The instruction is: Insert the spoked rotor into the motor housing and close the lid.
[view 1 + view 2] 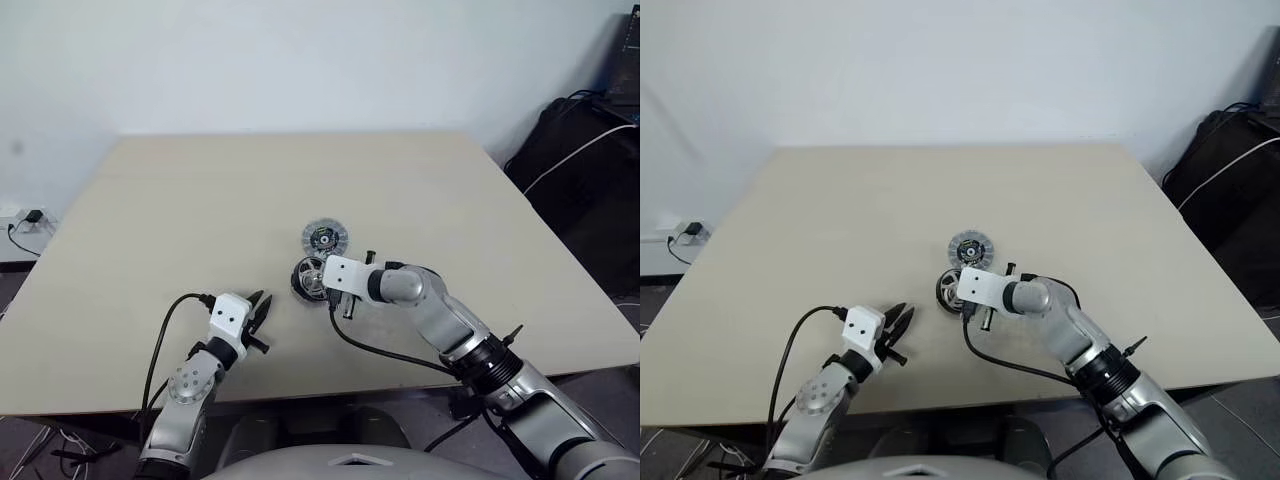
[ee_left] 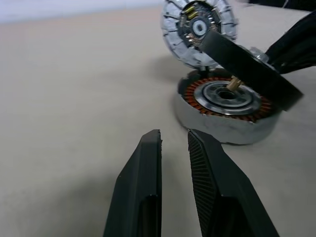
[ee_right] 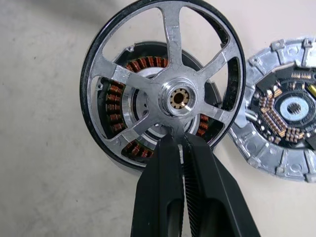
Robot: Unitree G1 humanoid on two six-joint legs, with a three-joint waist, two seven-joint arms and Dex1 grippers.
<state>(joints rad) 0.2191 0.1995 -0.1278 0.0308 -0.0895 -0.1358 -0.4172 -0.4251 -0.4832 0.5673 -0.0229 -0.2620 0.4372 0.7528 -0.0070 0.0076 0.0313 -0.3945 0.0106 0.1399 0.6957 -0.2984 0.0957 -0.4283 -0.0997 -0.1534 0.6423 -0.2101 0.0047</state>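
Inserting: our right gripper (image 3: 183, 140), clamped on spoked rotor (image 3: 165, 79), holds it over motor housing (image 2: 224, 111), mid-table. Next: centre, lower. Left gripper (image 2: 174, 143) narrow, empty.

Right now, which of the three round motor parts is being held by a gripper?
The spoked rotor: the right gripper pinches it above the copper-wound motor housing. The ribbed lid stands untouched, tilted up at the housing's far edge.
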